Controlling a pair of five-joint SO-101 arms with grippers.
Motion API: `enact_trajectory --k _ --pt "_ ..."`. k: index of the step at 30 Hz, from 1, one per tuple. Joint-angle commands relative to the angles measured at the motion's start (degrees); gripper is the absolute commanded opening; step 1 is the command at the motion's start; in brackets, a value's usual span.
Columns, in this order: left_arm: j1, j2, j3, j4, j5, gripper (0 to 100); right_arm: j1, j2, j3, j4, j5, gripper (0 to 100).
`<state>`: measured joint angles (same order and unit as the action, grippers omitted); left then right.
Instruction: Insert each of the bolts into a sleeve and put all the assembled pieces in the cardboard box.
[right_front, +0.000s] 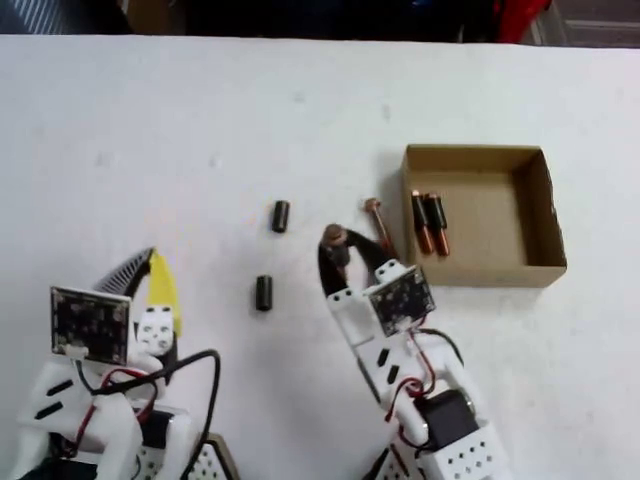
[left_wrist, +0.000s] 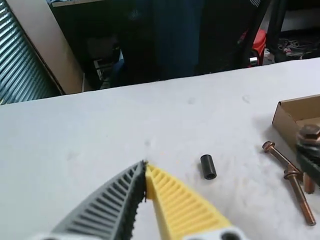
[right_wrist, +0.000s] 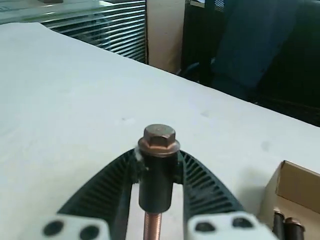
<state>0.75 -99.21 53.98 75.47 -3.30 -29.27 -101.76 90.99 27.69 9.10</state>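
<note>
Table (right_front: 150, 120) | R tool (right_front: 338, 252) grips sleeved bolt (right_wrist: 158, 175) | L tool (left_wrist: 145, 167) clenched | loose bolt (right_front: 379, 222) nr box (right_front: 490, 272)

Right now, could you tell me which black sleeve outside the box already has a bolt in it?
The sleeve in the right gripper: a copper bolt runs through it. The far sleeve and near sleeve lie on the table without bolts.

Coppery metal bolt (right_wrist: 159, 139) seated in a matt black sleeve (right_wrist: 156, 187).

The right gripper (right_wrist: 157, 159) holding the sleeve is ribbed, dull black plastic on white plastic mounts. The left gripper (left_wrist: 145, 167) pairs ribbed grey and yellow plastic. The cardboard box (right_front: 475, 153) is plain brown, matt card. Just beside the box, a loose bolt (right_front: 377, 220) shows a faintly shiny copper-toned finish. Under the box, the table (right_front: 200, 120) looks smooth, matt white.
</note>
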Motion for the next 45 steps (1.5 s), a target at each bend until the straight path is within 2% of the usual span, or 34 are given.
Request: enact_trajectory --k 1,7,11,19,34,39,45 --pt "-2.68 -2.68 2.73 -1.67 -0.62 2 3.65 -1.19 -8.26 3.91 -0.18 1.7" --pt "-9.19 -5.14 8.62 -1.67 -0.62 2 5.85 -1.19 -17.49 14.46 -0.18 1.7" --pt "-9.19 -5.14 13.63 -2.37 -3.43 2 7.16 -0.75 -24.79 19.03 2.81 1.7" --pt "-9.19 -5.14 29.27 -10.99 -4.22 2 13.32 3.47 -38.59 24.92 4.66 1.7" --pt "-9.01 -5.14 42.99 -13.27 -4.13 2 27.56 47.52 -53.54 22.90 4.75 1.7" --pt "-9.10 -5.14 42.99 -10.81 -4.13 2 33.27 63.34 -58.11 17.71 4.75 1.7" --pt "-9.10 -5.14 42.99 -6.51 -4.13 2 34.95 81.01 -66.55 17.54 4.75 1.7"
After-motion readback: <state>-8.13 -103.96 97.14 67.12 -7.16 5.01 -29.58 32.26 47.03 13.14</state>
